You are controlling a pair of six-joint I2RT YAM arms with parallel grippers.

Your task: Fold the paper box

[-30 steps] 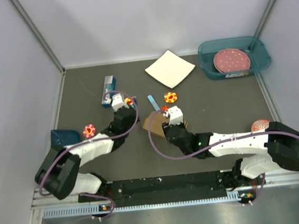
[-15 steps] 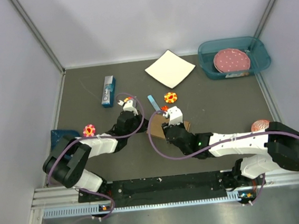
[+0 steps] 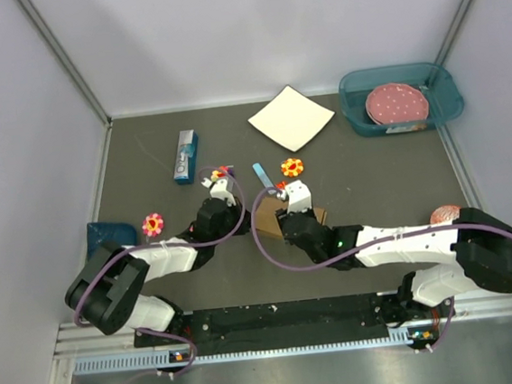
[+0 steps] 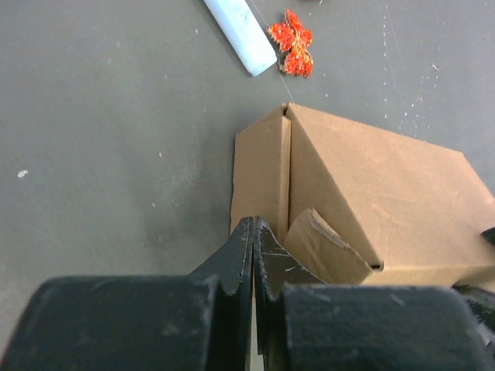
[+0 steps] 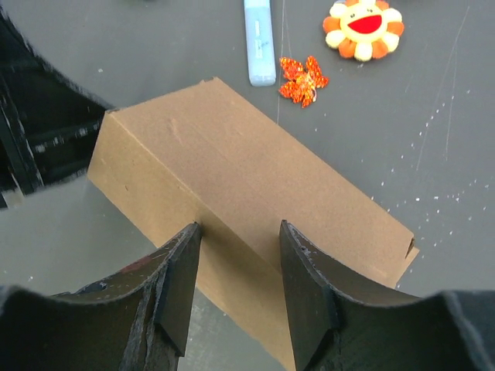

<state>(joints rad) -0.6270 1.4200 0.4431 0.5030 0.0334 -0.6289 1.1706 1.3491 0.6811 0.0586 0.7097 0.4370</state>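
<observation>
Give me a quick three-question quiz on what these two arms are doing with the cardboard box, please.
1. True or false: the left gripper has its fingers spread wide apart.
2. What lies in the teal bin at the far right corner of the table? A) a pink spotted disc B) a spoon C) a sponge
3. Which gripper is open above the top of the brown paper box?

Key: 1 false, they are pressed together at the box's open end. 2 A. 3 the right gripper.
</observation>
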